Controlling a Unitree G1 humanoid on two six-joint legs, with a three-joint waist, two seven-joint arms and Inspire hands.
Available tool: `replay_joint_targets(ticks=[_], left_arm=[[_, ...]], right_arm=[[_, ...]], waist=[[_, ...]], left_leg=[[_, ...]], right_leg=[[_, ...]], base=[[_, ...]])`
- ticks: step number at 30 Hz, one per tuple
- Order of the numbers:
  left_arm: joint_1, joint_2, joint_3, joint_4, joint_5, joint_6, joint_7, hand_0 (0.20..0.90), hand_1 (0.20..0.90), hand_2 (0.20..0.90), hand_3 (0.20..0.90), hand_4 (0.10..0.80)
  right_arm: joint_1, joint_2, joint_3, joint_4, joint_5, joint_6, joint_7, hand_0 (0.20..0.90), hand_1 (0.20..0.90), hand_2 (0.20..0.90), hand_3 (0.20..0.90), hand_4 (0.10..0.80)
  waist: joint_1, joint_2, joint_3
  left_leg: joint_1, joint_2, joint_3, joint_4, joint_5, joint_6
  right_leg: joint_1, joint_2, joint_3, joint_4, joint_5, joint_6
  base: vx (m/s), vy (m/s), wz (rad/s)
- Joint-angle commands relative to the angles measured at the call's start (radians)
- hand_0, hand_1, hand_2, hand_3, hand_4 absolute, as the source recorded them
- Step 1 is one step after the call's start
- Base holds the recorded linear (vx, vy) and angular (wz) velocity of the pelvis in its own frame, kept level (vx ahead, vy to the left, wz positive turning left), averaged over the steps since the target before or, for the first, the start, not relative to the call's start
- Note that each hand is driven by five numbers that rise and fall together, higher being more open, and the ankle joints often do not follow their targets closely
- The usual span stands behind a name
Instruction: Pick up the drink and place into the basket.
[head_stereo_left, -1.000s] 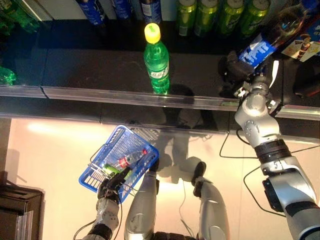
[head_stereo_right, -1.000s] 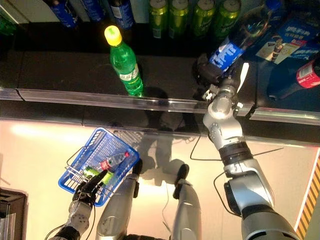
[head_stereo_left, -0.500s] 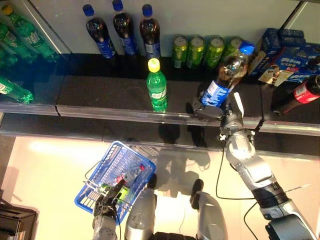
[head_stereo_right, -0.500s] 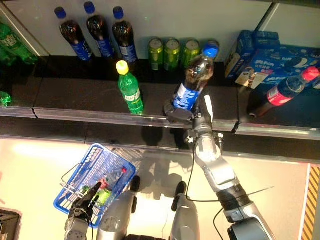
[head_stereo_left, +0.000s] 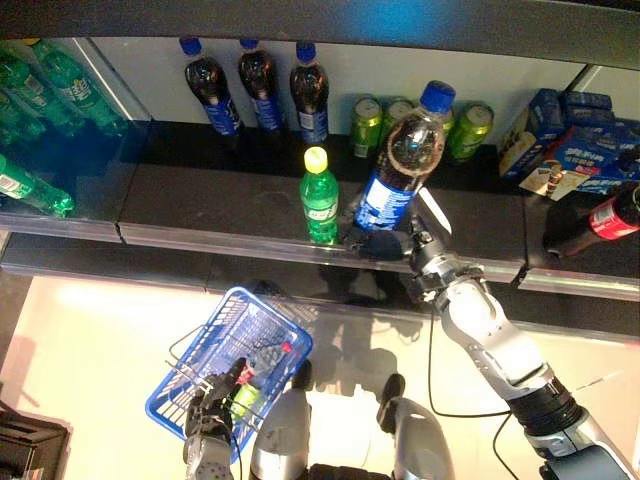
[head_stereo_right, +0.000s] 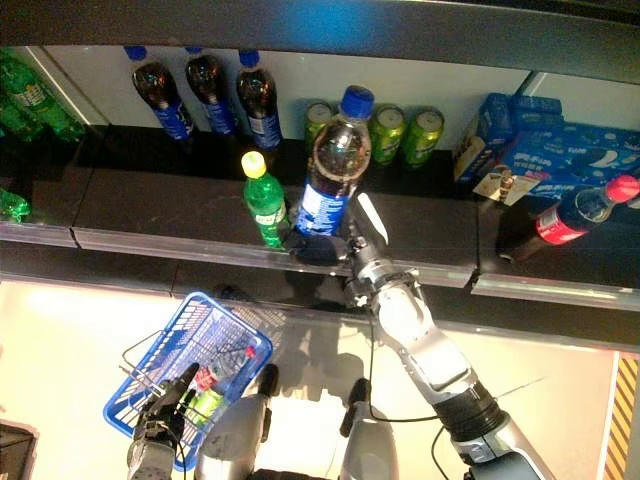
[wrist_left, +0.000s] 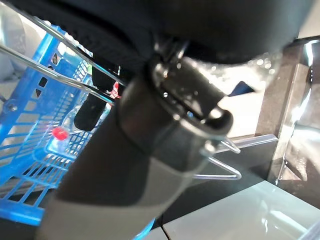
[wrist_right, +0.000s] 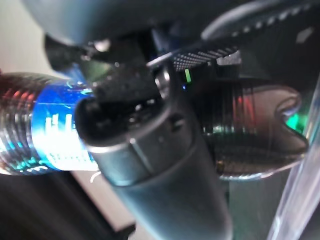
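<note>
I'm seeing a glossy clear-plastic cola bottle (head_stereo_left: 403, 158), a blue plastic basket (head_stereo_left: 205, 365) with thin metal wire handles (wrist_left: 215, 160), and a glossy black shelf (head_stereo_left: 200, 195).

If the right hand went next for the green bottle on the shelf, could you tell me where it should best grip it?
Grip the green bottle round its labelled middle, coming from the open front edge of the shelf. It stands upright and alone, so fingers can wrap its round body; cans and cola bottles sit behind it. The right hand is shut on a cola bottle now.
</note>
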Motion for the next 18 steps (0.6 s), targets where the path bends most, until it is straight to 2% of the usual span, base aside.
replay_joint_targets(ticks=[1,5,18], left_arm=[[0.100,0.119,0.019,-0.204,0.063,-0.188,-0.109,0.300,0.300,0.300,0.200,0.100],[0.098,0.138,0.011,-0.267,0.084,-0.187,-0.113,0.300,0.300,0.300,0.200,0.100],[0.082,0.179,-0.018,-0.428,0.161,-0.137,-0.126,0.300,0.300,0.300,0.200,0.100]], right_arm=[[-0.094,0.019,0.049,-0.221,0.046,-0.169,0.071,0.300,0.300,0.300,0.200,0.100],[-0.123,0.027,0.093,-0.232,0.073,-0.176,0.102,0.300,0.300,0.300,0.200,0.100],[-0.194,0.084,0.205,-0.264,0.033,-0.190,0.098,0.300,0.300,0.300,0.200,0.100]], waist=[[0.027,0.024,-0.258],[0.052,0.020,-0.269],[0.138,0.002,-0.281]], left_leg=[[0.005,0.055,0.010,0.042,0.015,-0.016],[-0.001,0.055,-0.006,0.029,0.024,-0.018],[-0.028,0.038,-0.079,0.024,0.018,-0.020]], right_leg=[[0.107,-0.003,0.013,-0.061,-0.050,-0.016],[0.112,-0.001,-0.006,-0.069,-0.049,-0.016],[0.138,0.003,-0.080,-0.082,-0.050,-0.012]], base=[[-0.048,-0.036,0.01],[-0.046,-0.028,0.05],[-0.034,-0.058,0.22]])
